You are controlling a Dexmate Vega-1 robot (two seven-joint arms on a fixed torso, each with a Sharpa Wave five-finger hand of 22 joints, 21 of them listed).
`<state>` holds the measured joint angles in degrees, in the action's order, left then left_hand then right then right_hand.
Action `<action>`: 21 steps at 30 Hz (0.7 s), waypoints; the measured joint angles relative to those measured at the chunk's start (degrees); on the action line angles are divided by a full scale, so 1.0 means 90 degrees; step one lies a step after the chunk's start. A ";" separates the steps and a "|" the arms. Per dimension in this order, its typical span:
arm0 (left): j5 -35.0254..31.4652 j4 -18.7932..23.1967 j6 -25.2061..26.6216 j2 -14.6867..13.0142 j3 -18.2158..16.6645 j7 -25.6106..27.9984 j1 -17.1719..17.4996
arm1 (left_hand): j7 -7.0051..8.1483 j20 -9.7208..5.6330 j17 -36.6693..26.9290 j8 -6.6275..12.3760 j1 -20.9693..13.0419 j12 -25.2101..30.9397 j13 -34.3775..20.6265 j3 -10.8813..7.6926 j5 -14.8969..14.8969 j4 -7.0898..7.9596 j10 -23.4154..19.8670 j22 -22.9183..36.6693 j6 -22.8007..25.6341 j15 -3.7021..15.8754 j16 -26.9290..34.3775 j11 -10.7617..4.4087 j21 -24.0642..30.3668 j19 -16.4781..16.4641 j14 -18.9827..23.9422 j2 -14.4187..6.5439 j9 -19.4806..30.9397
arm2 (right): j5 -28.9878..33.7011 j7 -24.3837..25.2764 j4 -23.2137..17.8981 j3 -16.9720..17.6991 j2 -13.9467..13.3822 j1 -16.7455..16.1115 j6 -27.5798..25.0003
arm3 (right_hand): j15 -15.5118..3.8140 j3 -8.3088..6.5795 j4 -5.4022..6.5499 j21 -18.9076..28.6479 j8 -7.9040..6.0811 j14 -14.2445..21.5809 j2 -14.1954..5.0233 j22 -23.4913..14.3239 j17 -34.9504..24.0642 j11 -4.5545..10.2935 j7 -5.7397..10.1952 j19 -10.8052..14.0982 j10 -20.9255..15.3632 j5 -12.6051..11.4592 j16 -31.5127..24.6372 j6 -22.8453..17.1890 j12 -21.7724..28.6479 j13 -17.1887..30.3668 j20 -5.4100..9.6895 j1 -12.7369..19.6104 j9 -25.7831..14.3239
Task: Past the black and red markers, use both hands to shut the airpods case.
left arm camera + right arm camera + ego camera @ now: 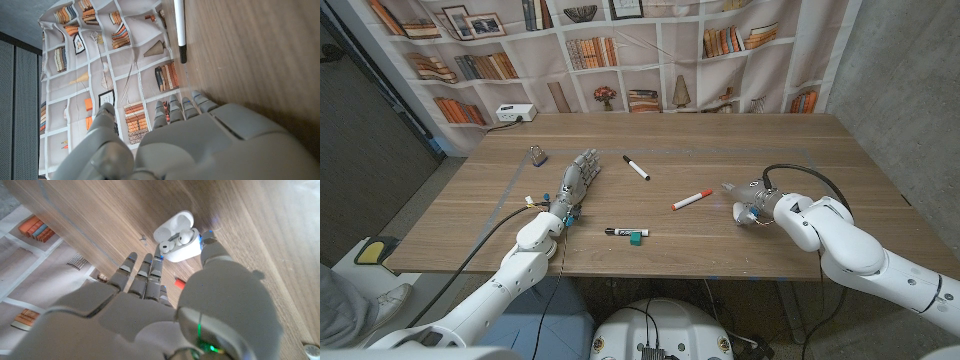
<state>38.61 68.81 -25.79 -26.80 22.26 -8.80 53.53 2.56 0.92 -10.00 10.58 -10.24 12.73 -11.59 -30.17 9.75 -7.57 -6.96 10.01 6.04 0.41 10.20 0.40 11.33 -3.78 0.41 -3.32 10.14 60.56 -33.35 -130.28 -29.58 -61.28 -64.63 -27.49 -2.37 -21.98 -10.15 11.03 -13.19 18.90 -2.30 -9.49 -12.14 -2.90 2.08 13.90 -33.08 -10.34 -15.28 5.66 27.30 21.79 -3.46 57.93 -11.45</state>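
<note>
On the left side of the table [740,250], the left hand [576,180] lies with its fingers stretched out and apart, holding nothing; the left wrist view shows its fingers reaching along the wood towards the black marker [636,167]. To the left of its fingers a small padlock [538,154] stands, and near its wrist lies a green-capped marker [627,233]. This hand is well apart from the work, so the two-handed close depends on a long reach across both markers, and a low sweep could roll the black marker or the red marker [692,200] out of place.

Further right, past the red marker, the right hand [752,203] is down on the table with fingers spread. The right wrist view shows the airpods case [178,236] lying open on the wood between its thumb and fingertips, lid [172,222] swung back and earbuds in their sockets; in the head view the case shows beside the hand.

The case looks light and smooth, so a one-sided push on the lid would likely slide or tip it rather than shut it, unless the other hand braces the body. A fingertip landing on the earbuds could knock one loose. A lid pressed off-centre may stop short of latching.
</note>
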 measured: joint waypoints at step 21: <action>-0.0129 0.0098 -0.0007 -0.0056 0.0040 0.0051 -0.0047 | 0.0000 0.0000 0.0001 0.0000 0.0049 0.0026 0.0001 0.0020 0.0000 0.0020 -0.0058 -0.0001 0.0000 0.0000 0.0000 0.0011 0.0000 0.0000 0.0000 0.0001 0.0000 | -0.0503 0.0479 -0.0403 0.0371 -0.0110 -0.0070 0.0088 | -0.0006 0.0080 0.0077 0.0000 0.0000 0.0281 0.0160 0.0000 -0.0089 -0.0141 -0.0084 0.0091 -0.0150 -0.0010 -0.0097 -0.0300 0.0320 -0.0020 0.0020 0.0160 -0.0001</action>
<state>37.45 69.70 -25.85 -27.30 22.62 -8.34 53.11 2.56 0.92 -9.99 10.58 -9.79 12.97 -11.59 -29.99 9.75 -7.39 -7.48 10.00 6.04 0.41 10.20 0.50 11.33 -3.78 0.41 -3.31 10.14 56.04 -29.03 -133.90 -26.24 -62.27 -65.26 -26.70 -2.42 -21.26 -9.46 11.03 -13.19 21.43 -0.87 -9.49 -12.94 -4.17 1.32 14.72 -34.43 -10.42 -16.16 2.96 30.18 21.61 -3.28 59.37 -11.46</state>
